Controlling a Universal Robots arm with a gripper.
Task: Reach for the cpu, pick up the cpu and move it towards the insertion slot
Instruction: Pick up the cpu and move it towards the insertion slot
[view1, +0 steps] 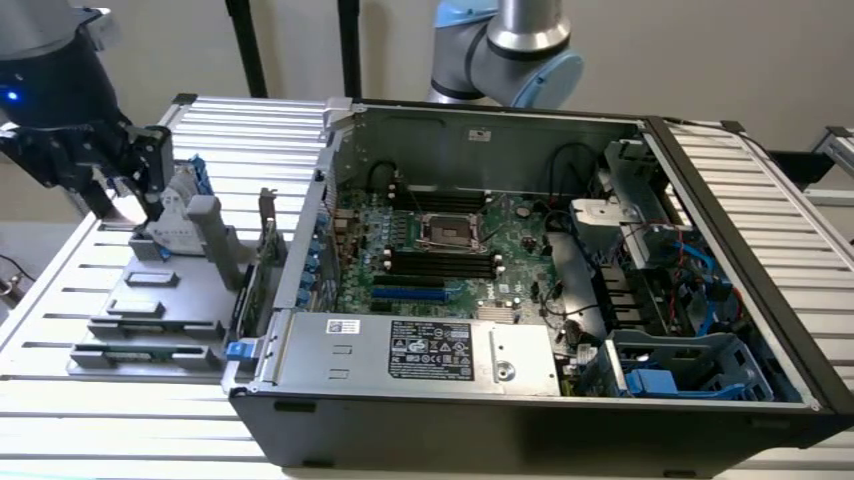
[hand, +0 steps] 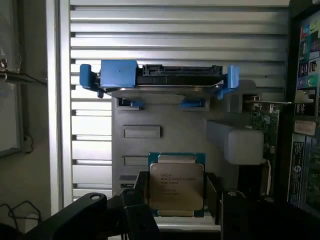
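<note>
The cpu (hand: 176, 185) is a flat square chip with a silvery top and a green-blue rim. It sits between the dark fingers (hand: 139, 196) of my gripper (hand: 176, 197), which touch its two sides and hold it clear of the grey parts fixture (hand: 165, 145). In the exterior view my gripper (view1: 127, 185) hangs over that fixture (view1: 147, 320) at the far left, outside the computer case. The insertion slot (view1: 445, 232), a square black socket in a silver bracket, lies on the green motherboard inside the case, well to the exterior view's right of my gripper.
A hard drive with blue brackets (hand: 160, 80) stands upright on the fixture just beyond the cpu. The open case's metal wall (view1: 314, 250) lies between fixture and socket. Black memory slots (view1: 441, 262), cables and a power supply (view1: 414, 350) crowd the case. A second arm (view1: 514, 45) stands behind.
</note>
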